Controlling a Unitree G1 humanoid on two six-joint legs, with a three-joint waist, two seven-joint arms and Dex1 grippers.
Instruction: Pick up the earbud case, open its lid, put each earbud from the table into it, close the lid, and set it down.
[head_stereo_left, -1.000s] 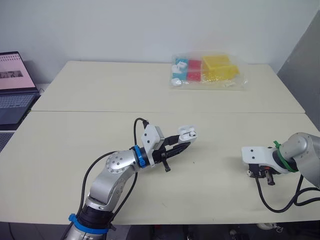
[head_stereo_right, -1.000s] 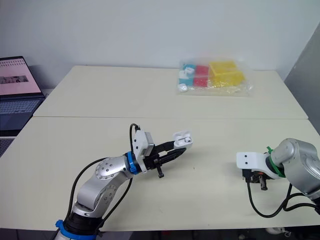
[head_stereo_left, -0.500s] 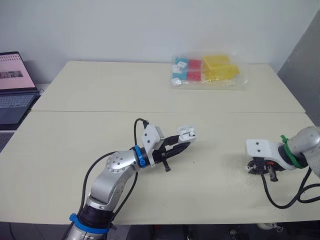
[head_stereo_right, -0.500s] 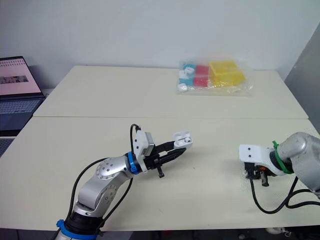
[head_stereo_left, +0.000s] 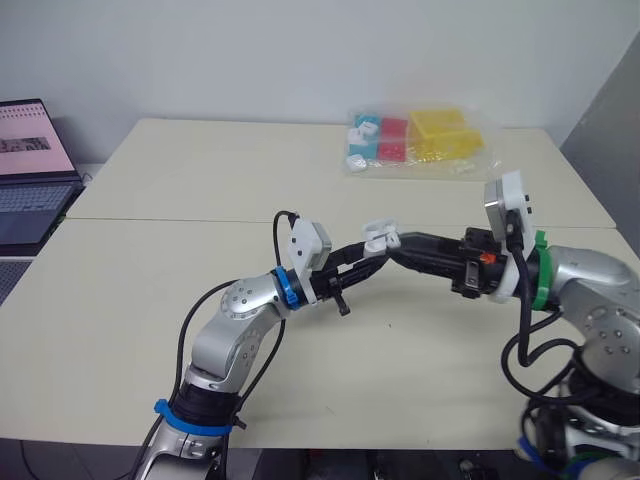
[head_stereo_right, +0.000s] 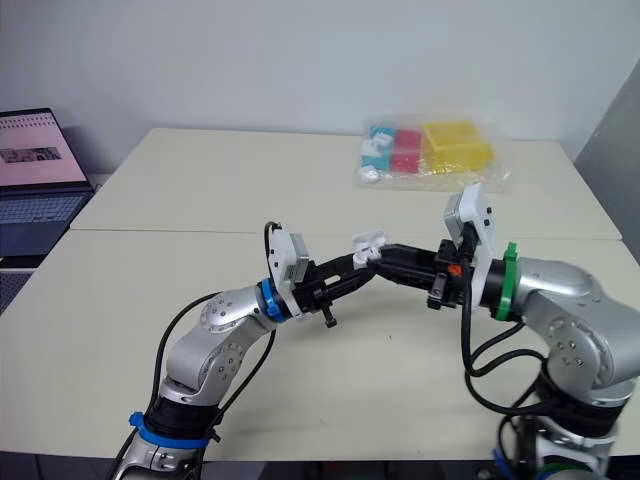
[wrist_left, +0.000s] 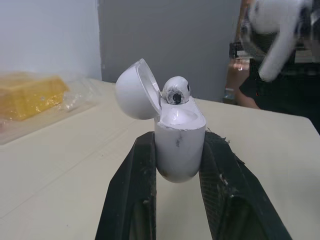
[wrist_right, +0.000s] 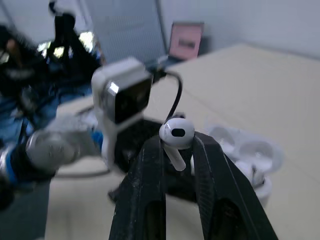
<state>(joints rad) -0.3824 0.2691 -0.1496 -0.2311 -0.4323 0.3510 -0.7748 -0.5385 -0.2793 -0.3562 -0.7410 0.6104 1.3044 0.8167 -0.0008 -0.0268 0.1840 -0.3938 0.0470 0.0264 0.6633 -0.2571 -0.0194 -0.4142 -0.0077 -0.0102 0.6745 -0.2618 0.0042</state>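
Note:
The white earbud case (wrist_left: 180, 142) is held upright above the middle of the table, with my left gripper (wrist_left: 177, 150) shut on its body. Its lid (wrist_left: 135, 90) is swung open and one earbud (wrist_left: 176, 91) sits in a socket. My right gripper (wrist_right: 176, 145) is shut on the second white earbud (wrist_right: 176, 132), stem pointing down. In the left eye view the right gripper (head_stereo_left: 395, 243) reaches in from the right, its tip right beside the case (head_stereo_left: 376, 233), touching or nearly so.
A clear plastic bag (head_stereo_left: 415, 140) with yellow, red and blue boxes lies at the table's far side. An open laptop (head_stereo_left: 30, 165) stands off the table's left edge. A seam between two tabletops (head_stereo_left: 150, 222) runs across behind the arms.
My right arm has lifted off the table at the right and swung left, carrying the earbud up to the case. The left gripper has raised the case slightly.

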